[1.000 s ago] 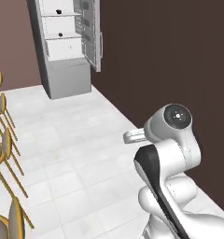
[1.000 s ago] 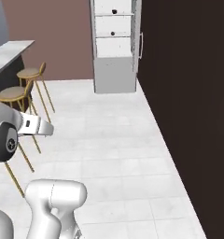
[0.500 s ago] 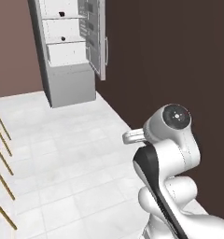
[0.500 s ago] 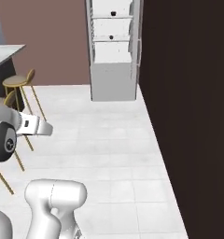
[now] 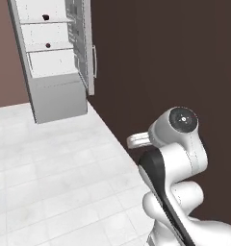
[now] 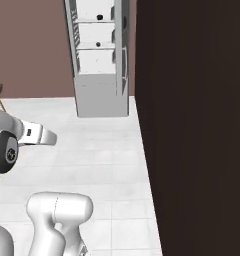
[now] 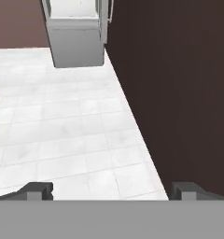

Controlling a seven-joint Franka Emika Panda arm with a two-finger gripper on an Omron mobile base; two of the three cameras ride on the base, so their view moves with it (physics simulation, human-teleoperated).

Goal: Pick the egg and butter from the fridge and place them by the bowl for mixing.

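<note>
The fridge (image 5: 55, 62) is seen at the far end of the room, standing on the white tiled floor (image 5: 50, 168), with its door (image 5: 86, 43) swung open to the right. On an upper white shelf a small dark item (image 5: 45, 17) is seen, and on the shelf below it a smaller dark round one (image 5: 48, 45); whether this is the egg cannot be told at this size. Under the shelves a white drawer (image 5: 52, 62) is closed. The same two dark spots are seen in the right base view (image 6: 99, 17) (image 6: 97, 44).

The right edge of the fridge door comes close to a tall dark brown wall (image 6: 192, 125), which runs from the fridge toward the robot along the right side. Left of this wall the floor is open up to the fridge base.

In the hand view the tool (image 7: 111, 190) is held wide, with its two dark tips (image 7: 37, 190) far apart and nothing between them, above the floor near the wall edge.
</note>
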